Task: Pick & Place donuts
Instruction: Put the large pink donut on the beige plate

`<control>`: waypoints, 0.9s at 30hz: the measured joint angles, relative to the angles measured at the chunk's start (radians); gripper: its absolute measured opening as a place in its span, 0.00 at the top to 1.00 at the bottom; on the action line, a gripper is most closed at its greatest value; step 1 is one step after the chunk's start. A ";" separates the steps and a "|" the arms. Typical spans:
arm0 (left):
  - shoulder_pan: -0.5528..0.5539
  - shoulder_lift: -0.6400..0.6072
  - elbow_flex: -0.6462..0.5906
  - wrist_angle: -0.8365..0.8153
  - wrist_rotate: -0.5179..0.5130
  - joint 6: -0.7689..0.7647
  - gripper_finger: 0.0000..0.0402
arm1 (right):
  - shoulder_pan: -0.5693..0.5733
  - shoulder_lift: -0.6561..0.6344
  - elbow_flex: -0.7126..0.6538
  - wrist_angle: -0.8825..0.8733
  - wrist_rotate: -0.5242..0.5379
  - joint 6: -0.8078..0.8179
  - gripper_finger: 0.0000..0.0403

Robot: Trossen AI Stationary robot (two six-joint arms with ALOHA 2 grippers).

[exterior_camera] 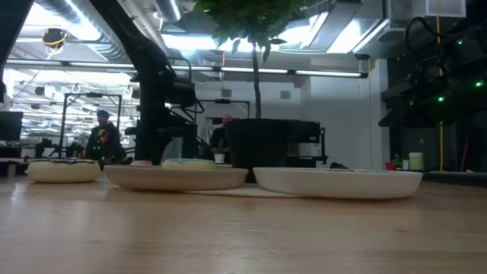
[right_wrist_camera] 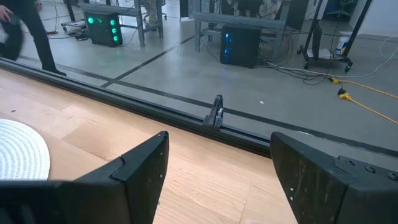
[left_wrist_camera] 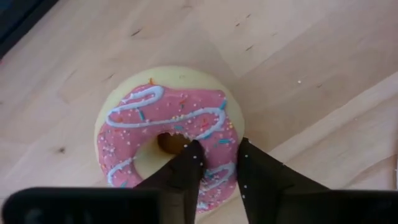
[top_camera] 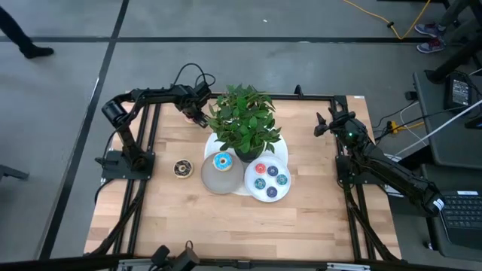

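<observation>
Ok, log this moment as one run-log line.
left gripper: closing on pink donut | right gripper: open, waiting at table edge

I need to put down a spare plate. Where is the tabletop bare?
The whole near strip of the table below the white plate and grey plate is bare. The middle is crowded: potted plant, plates, chocolate donut. The left gripper works a pink donut beside the plant.
</observation>
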 joint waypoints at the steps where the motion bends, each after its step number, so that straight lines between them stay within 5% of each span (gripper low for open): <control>1: 0.000 -0.003 0.000 -0.001 -0.001 -0.005 0.79 | 0.000 0.000 0.000 0.000 0.000 0.000 0.31; 12: -0.011 -0.009 0.000 -0.059 -0.007 -0.008 0.95 | 0.000 0.000 0.000 0.000 0.000 0.000 0.31; 27: -0.027 -0.217 0.000 -0.195 -0.034 -0.046 0.96 | 0.000 0.000 0.000 0.000 0.000 0.000 0.31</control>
